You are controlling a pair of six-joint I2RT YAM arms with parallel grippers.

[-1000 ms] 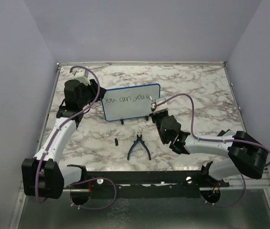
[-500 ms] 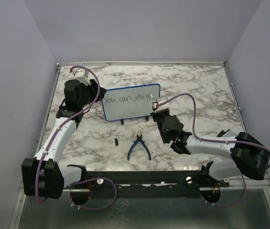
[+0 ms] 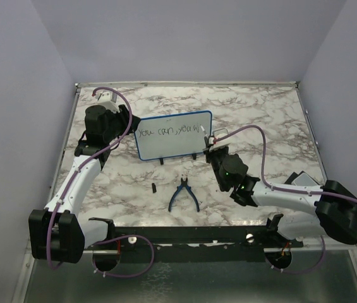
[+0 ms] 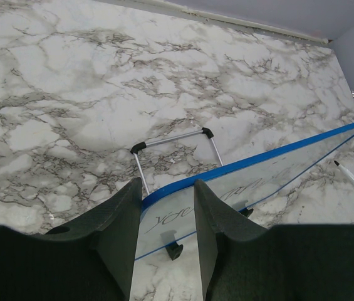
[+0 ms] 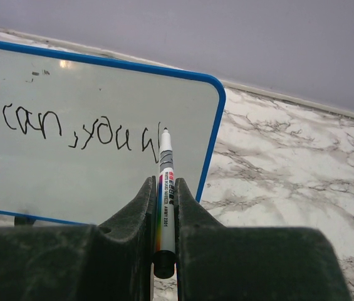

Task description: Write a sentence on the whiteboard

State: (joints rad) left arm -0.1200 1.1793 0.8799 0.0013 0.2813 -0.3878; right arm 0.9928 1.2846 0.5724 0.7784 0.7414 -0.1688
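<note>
The left gripper [image 4: 167, 188] clamps the whiteboard [image 4: 270, 169] edge to steady it; the right gripper [image 5: 165, 187] pinches the marker [image 5: 165, 164], tip ahead at the sentence [image 5: 83, 128] end.

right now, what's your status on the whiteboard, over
Left claw shut on whiteboard edge. Right claw shut on marker, tip at the unfinished sentence. Pliers lie in front, clear of both arms.

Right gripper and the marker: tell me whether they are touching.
Touching. The right wrist view shows the marker clamped between the right gripper's two fingers, each inner face pressed against its barrel with no gap.
</note>
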